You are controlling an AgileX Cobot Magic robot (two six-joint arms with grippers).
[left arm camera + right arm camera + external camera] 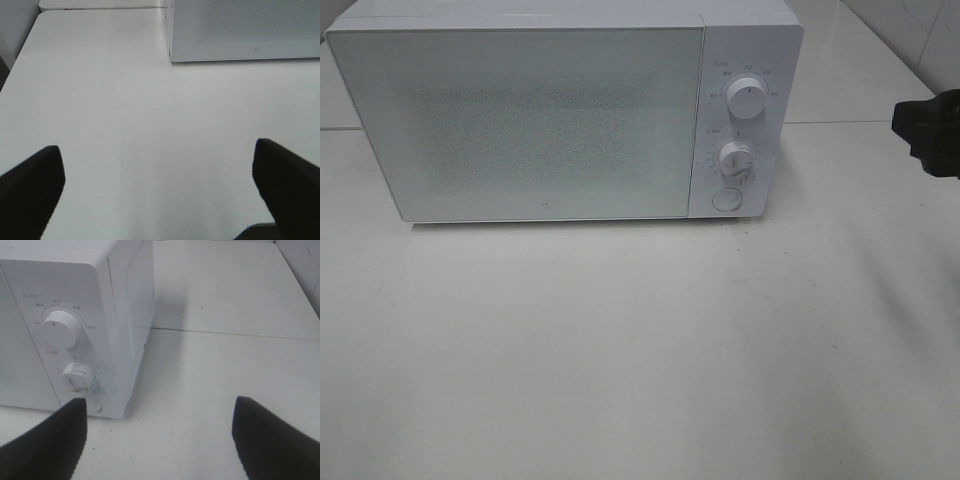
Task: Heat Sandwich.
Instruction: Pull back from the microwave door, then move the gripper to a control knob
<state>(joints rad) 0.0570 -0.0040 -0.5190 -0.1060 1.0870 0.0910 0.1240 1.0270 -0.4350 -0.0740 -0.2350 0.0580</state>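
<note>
Worktop (620, 360): white and matte; the near half, along the front edge, is bare.
Left gripper (157, 146): jaws spread wide with nothing between them but bare worktop; its two dark fingers (30, 192) show at either side of the left wrist view. It faces the microwave's lower front corner on the worktop's left side and stands well apart from it.
Right gripper (160, 401): jaws wide apart, holding nothing. In the high view it shows only as a dark shape at the worktop's right edge, level with the control panel and well clear of it. The wrist view looks at the dials and the microwave's right side wall.
Microwave (520, 20): white, upright, at the back of the worktop, left of middle.
Door (520, 125): shut; a pale frosted panel with a fine dotted field, nothing visible through it.
Controls: upper dial (748, 101), lower dial (736, 160) and a round button (725, 199), stacked in a column on the right of the front.
Seam (225, 332): a straight joint runs across the worktop to the right of the microwave.
Sandwich: not visible in any view; where it is cannot be told.
</note>
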